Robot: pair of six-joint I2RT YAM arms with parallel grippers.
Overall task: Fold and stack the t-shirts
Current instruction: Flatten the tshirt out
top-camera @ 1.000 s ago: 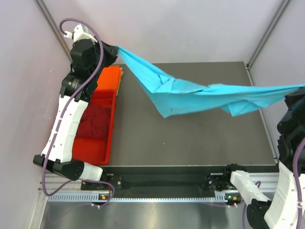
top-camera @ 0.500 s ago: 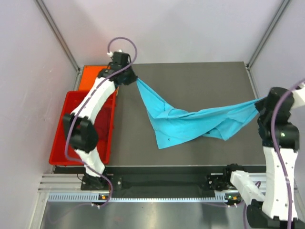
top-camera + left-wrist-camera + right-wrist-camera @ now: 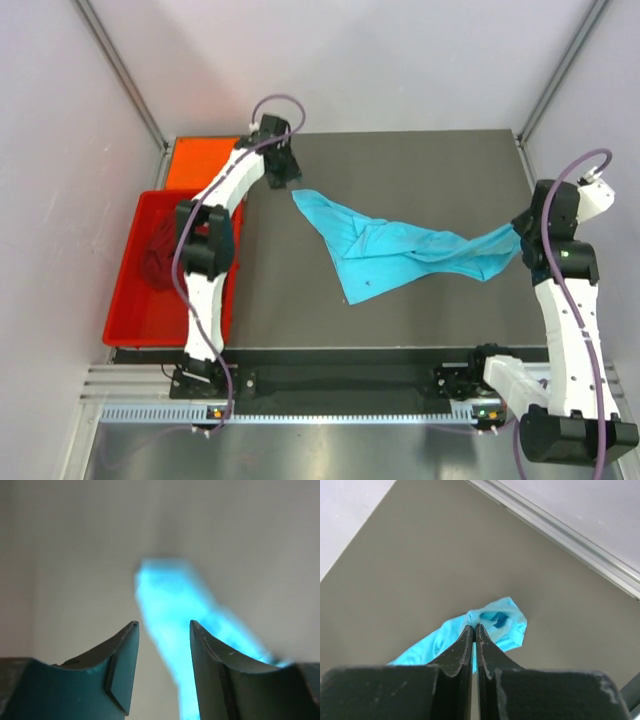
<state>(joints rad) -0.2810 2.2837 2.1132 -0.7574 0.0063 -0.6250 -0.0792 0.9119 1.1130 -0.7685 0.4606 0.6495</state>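
Fingers [image 3: 462,652] of the right gripper [image 3: 475,627] are clamped on one end of the turquoise t-shirt [image 3: 400,255]; the left gripper [image 3: 162,625] is parted, nothing held.
The shirt is spread crumpled across the dark table [image 3: 400,160], its right end lifted, its far-left corner just beside the left gripper. The left arm is stretched far forward; the right is reared upright at the table's right edge. The maroon t-shirt [image 3: 155,255] is heaped in the red tray [image 3: 135,320], the orange t-shirt [image 3: 195,162] laid behind it.

In the left wrist view the turquoise t-shirt [image 3: 170,610] is a mere blur at frame centre. From above, the left arm [image 3: 225,190] covers part of the maroon t-shirt [image 3: 155,255], left of frame.
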